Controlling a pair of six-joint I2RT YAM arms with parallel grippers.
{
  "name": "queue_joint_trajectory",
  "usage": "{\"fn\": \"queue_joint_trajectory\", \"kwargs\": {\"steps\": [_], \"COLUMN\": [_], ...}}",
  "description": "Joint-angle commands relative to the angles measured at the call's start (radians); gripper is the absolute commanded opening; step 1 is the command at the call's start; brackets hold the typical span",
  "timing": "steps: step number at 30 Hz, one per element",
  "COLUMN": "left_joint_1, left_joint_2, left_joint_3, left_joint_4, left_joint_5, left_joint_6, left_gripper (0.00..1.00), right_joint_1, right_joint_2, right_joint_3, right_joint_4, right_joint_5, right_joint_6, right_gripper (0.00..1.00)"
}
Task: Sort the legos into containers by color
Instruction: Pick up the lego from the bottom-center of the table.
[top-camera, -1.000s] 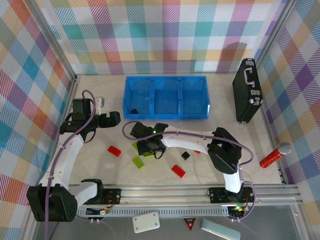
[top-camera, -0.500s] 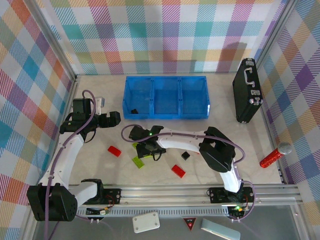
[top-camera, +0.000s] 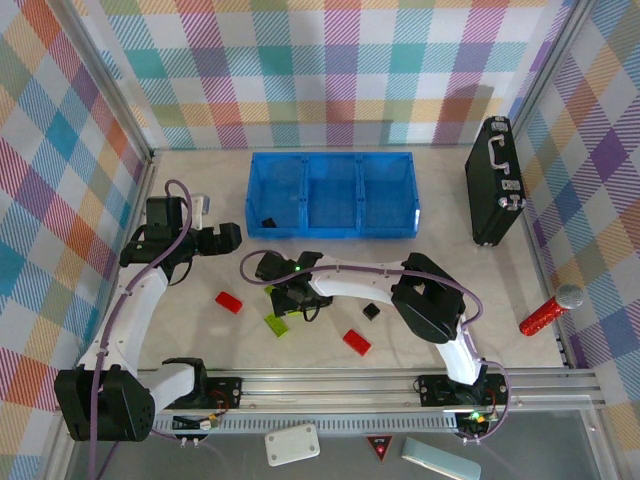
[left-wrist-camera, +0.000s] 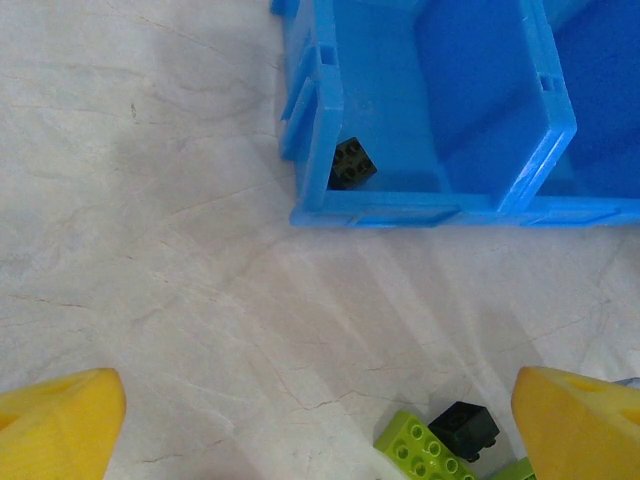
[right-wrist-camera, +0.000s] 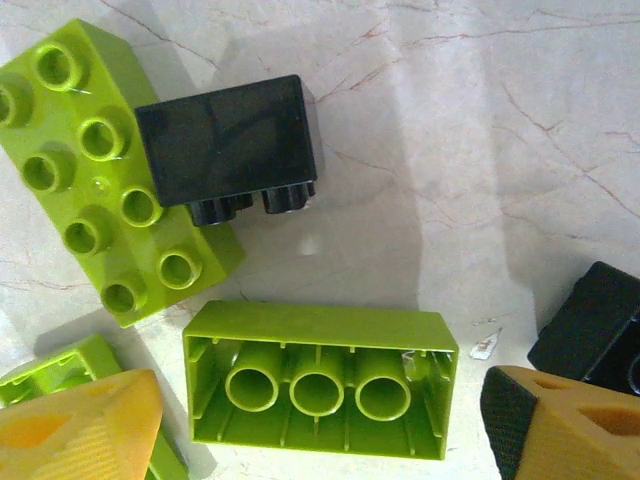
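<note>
Under the right gripper (right-wrist-camera: 320, 425), one lime-green brick (right-wrist-camera: 320, 375) lies upside-down.

The marbled table (top-camera: 200, 205) bears a blue bin (top-camera: 330, 231) near its far edge, a black case (top-camera: 495, 180) far right and a glittery stick (top-camera: 548, 312) at the right edge. Red bricks (top-camera: 229, 302), a lime brick (top-camera: 275, 323) and a black brick (top-camera: 371, 311) lie mid-surface.

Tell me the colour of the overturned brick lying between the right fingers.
The overturned brick is lime green, clearest in the right wrist view.
</note>
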Motion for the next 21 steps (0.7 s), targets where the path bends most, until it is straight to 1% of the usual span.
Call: {"fn": "queue_joint_trajectory", "kwargs": {"steps": [1,21], "left_joint_1": [0.014,0.014], "left_joint_2": [0.004,0.001], "left_joint_3": [0.004,0.002], "left_joint_4": [-0.007,-0.008], "left_joint_5": [0.018,0.019], "left_joint_6": [0.000,-0.001], "left_gripper": [0.99,0.99], "right_joint_1": [0.007,0.007], "right_joint_2": [0.023,0.040], "right_joint_3": [0.026,0.033], "right_joint_4": [-0.021,-0.020], "right_joint_5": [-0.007,-0.009], "right_joint_6": [0.008,-0.001], "right_gripper": [0.83,0.77]}}
